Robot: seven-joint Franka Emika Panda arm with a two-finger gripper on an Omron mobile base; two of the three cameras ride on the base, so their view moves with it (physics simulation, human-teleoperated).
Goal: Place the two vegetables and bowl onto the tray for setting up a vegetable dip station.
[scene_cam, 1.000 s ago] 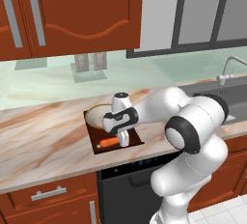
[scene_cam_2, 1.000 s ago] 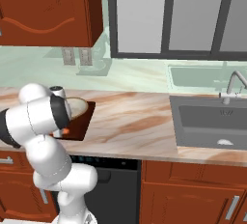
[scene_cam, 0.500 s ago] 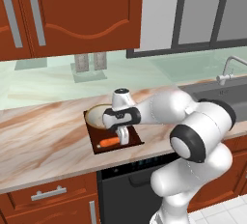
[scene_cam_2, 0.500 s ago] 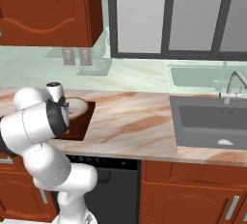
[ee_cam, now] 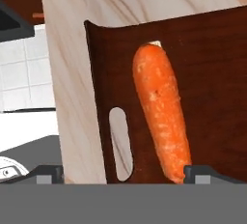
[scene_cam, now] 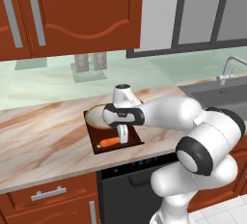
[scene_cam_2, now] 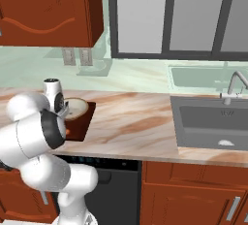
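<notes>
So the tray [scene_cam: 134, 139] sits on the worktop [scene_cam: 43, 133] near its front edge. Carrot [scene_cam: 109, 142] lies on the tray's front end, bowl [scene_cam: 98, 116] on its back end, sink [scene_cam_2: 213, 120] well off to the tray's right.

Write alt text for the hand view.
An orange carrot lies lengthwise on a dark brown tray, beside the tray's slot handle. The open gripper hangs above it, and marbled counter shows past the tray's edge.

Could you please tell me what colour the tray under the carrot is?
Dark brown; the tray shows best in the hand view, beneath the orange carrot.
</notes>
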